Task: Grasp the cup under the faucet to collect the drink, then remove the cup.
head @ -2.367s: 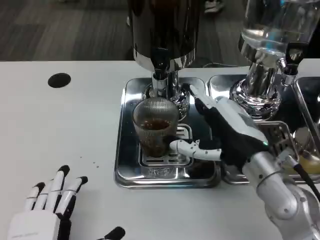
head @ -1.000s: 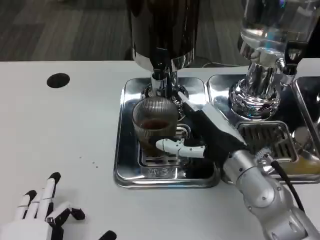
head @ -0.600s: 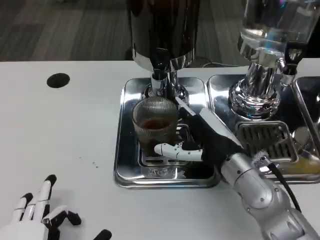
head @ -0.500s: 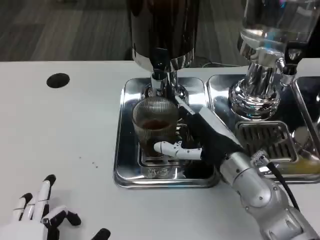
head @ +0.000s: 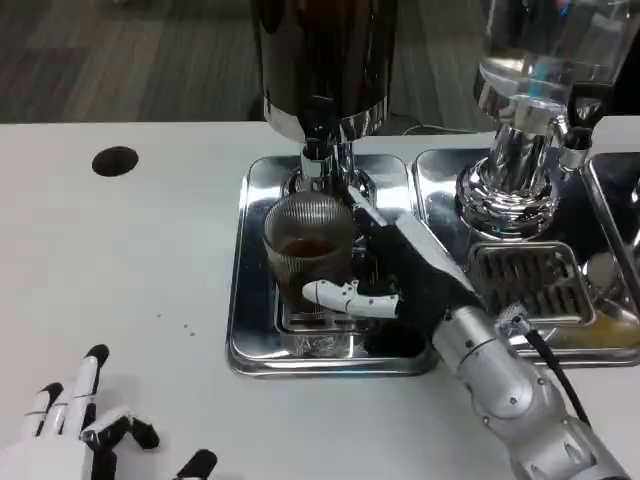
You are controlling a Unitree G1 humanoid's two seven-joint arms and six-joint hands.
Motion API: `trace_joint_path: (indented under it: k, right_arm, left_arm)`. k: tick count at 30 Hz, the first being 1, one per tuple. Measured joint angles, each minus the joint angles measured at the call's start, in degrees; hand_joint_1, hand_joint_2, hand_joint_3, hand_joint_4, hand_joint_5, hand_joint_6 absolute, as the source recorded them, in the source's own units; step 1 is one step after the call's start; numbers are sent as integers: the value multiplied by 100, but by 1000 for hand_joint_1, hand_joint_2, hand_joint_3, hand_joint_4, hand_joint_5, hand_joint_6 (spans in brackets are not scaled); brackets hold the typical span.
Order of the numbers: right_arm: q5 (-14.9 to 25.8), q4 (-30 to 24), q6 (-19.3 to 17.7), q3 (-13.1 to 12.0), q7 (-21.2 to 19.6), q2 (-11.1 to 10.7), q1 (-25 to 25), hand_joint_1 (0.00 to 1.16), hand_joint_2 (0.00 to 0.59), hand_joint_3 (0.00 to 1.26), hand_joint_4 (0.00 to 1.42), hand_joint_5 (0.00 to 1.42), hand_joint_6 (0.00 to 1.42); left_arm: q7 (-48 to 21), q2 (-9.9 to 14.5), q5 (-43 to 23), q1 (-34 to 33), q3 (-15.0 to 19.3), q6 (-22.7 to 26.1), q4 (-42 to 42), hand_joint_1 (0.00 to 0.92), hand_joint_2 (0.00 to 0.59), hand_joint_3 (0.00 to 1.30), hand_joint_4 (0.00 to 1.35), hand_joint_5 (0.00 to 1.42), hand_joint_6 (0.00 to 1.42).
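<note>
The ribbed clear glass cup (head: 309,250) is standing upright on the slotted grate of the left polished steel drip tray (head: 256,330), directly below the chrome faucet (head: 316,150) of the dark drink dispenser (head: 325,55). A dark brown drink is sitting in the lower part of the cup.

Your right hand (head: 405,275) is reaching in from the right side of the tray and is open around the cup. Its white thumb is lying across the front wall of the cup near the base, and its black-and-white fingers (head: 362,210) are passing behind the cup on the faucet side. The hand is not yet clamping on the cup. The silver right forearm (head: 510,385) is extending from the hand toward the lower right corner.

Your left hand (head: 75,425) is resting at the lower left edge of the white table (head: 120,260), well apart from the tray. Its fingers are spreading apart and holding nothing.

To the right of the first tray, a second steel drip tray (head: 450,175) is carrying a clear dispenser (head: 550,40) on a chrome pedestal base (head: 510,185). A slotted grate (head: 535,280) is lying in front of that base. A round black hole (head: 117,160) is showing in the table at the far left.
</note>
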Motion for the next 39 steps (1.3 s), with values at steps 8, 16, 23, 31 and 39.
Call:
trace_joint_path:
  k: [8,16,23,31,39]
  right_arm:
    - [-2,123,-248,7,-224,50,-1,675,169,91,186,153,144]
    - [-5,346,-377,8,-398,106,-21,697,164,214,281,215,169]
    - [-4,529,-502,-10,-606,143,-83,735,176,367,414,310,230]
    - [-11,632,-615,-78,-874,222,-73,787,190,526,572,430,312]
    - [-37,626,-922,-172,-1210,192,181,825,192,667,719,571,400]
  left_arm:
    - [0,0,-33,-13,0,-2,104,0,161,729,28,177,143]
    - [1,0,-194,0,62,-56,106,0,163,735,37,177,143]
    - [4,3,-224,3,151,-143,114,0,156,743,40,187,133]
    - [4,3,-282,0,175,-245,143,0,158,744,40,188,130]
    - [5,1,-291,-10,176,-271,153,0,158,744,40,188,130]
